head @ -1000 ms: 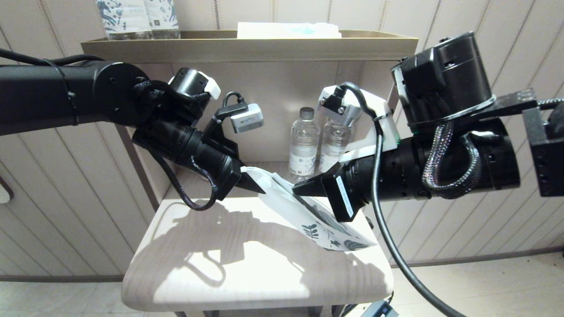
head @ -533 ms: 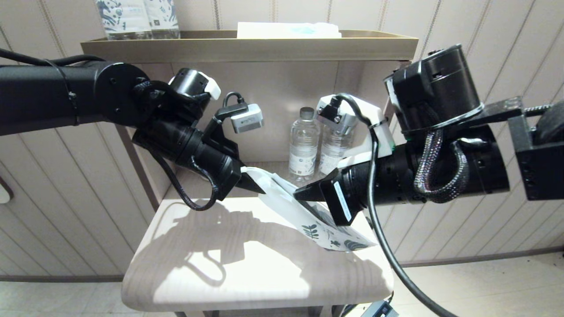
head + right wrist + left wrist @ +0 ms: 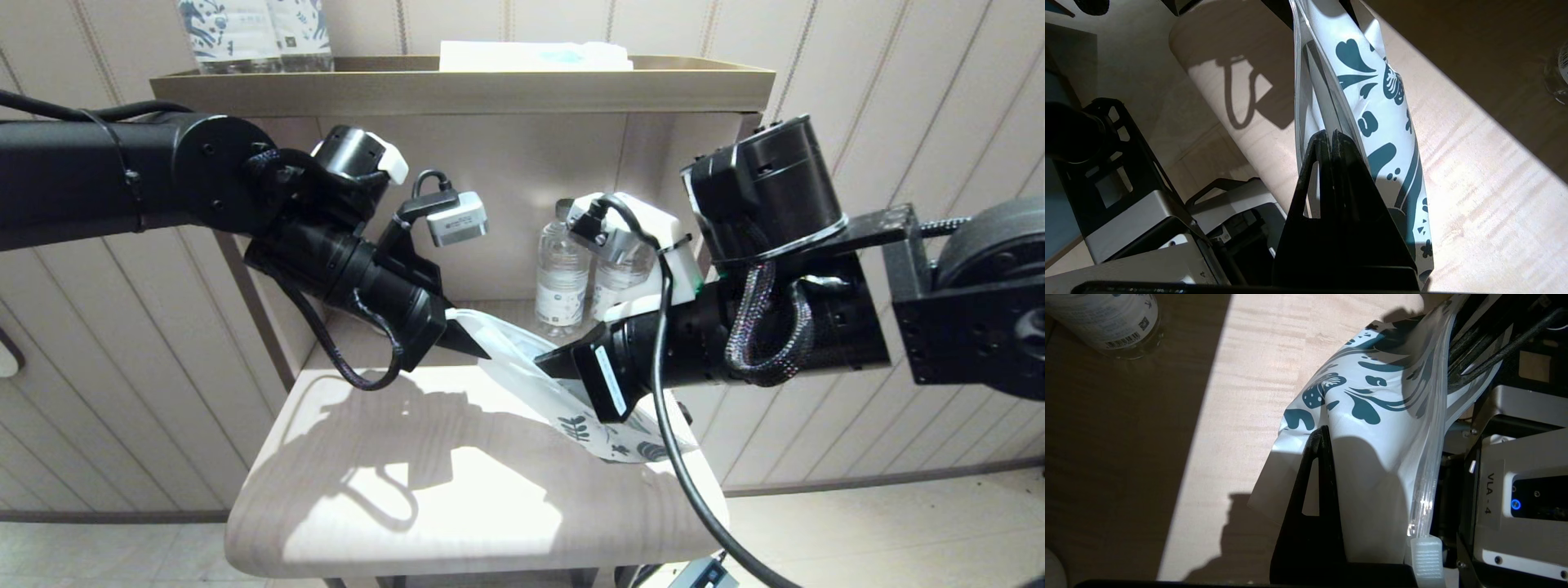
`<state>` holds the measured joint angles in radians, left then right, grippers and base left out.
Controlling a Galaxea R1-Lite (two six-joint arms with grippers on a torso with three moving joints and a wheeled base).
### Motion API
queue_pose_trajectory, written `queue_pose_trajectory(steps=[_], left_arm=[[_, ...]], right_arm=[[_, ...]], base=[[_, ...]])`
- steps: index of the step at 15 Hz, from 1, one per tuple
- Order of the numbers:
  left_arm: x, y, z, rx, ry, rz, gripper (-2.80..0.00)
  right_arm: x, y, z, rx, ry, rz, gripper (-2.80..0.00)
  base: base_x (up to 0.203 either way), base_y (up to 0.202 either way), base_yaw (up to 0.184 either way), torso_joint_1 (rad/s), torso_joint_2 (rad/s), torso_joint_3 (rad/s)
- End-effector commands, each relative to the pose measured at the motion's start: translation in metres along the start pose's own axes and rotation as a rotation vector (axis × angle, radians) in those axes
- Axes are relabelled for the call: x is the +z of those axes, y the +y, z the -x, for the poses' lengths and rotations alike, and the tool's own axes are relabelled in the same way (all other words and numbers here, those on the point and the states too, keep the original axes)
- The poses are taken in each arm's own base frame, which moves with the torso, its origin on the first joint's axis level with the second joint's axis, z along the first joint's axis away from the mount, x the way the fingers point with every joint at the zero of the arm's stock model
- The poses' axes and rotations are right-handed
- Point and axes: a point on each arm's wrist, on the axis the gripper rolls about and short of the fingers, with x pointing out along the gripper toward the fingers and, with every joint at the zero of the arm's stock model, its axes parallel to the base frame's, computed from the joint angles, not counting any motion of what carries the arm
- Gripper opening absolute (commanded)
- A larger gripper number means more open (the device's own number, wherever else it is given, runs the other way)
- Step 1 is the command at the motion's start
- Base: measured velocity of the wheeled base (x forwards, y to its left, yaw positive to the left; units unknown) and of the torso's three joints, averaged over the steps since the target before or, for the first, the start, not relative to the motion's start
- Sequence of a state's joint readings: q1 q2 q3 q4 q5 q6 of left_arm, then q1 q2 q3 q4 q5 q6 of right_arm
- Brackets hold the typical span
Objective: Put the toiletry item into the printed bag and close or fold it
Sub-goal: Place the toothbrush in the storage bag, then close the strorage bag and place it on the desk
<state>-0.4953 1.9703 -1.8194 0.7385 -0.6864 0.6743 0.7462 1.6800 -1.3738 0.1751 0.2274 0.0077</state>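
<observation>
The printed bag (image 3: 563, 392) slants from ten to four o'clock, left gripper (image 3: 478, 347) pinched closed on its zip edge, right gripper closed inside its mouth

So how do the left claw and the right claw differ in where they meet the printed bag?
The left claw pinches the plain white end of the printed bag, the end nearer the shelf back; the right claw is inside the mouth farther along, closer to the leaf-printed end.

The left claw reaches in from the robot's left, the right claw from its right, so their tips point toward each other.

Both are shut, but only the left one holds the bag above the wooden table.
</observation>
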Motion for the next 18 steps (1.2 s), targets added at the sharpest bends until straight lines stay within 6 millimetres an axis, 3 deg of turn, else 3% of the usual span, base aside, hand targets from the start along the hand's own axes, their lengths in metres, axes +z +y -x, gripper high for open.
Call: queue_pose_trajectory(steps=[1, 4, 8, 11, 14, 18], left_arm=[[0.0, 0.0, 0.0, -0.006, 0.0, -0.001, -2.8], [-0.001, 0.0, -0.001, -0.006, 0.001, 0.002, -2.8], [-0.002, 0.0, 0.0, -0.009, 0.005, 0.012, -2.8], [-0.004, 0.001, 0.009, 0.009, 0.006, 0.048, -2.8], [-0.001, -0.003, 0.022, 0.034, -0.014, 0.171, -2.8], [-0.002, -0.008, 0.034, 0.056, -0.033, 0.406, -2.8]], right_arm=[[-0.002, 0.0, -0.003, 0.003, 0.011, -0.001, -2.8], [0.002, 0.001, 0.004, -0.003, -0.01, 0.002, -2.8], [0.02, 0.014, 0.062, -0.006, -0.152, 0.036, -2.8], [0.018, 0.017, 0.097, -0.028, -0.159, 0.028, -2.8], [0.008, 0.002, 0.105, -0.091, -0.134, -0.019, -2.8], [0.01, 0.002, 0.106, -0.085, -0.145, -0.086, -2.8]], base=[[0.0, 0.0, 0.0, 0.0, 0.0, 0.0], [0.0, 0.0, 0.0, 0.0, 0.0, 0.0], [0.0, 0.0, 0.0, 0.0, 0.0, 0.0], [0.0, 0.0, 0.0, 0.0, 0.0, 0.0], [0.0, 0.0, 0.0, 0.0, 0.0, 0.0], [0.0, 0.0, 0.0, 0.0, 0.0, 0.0]])
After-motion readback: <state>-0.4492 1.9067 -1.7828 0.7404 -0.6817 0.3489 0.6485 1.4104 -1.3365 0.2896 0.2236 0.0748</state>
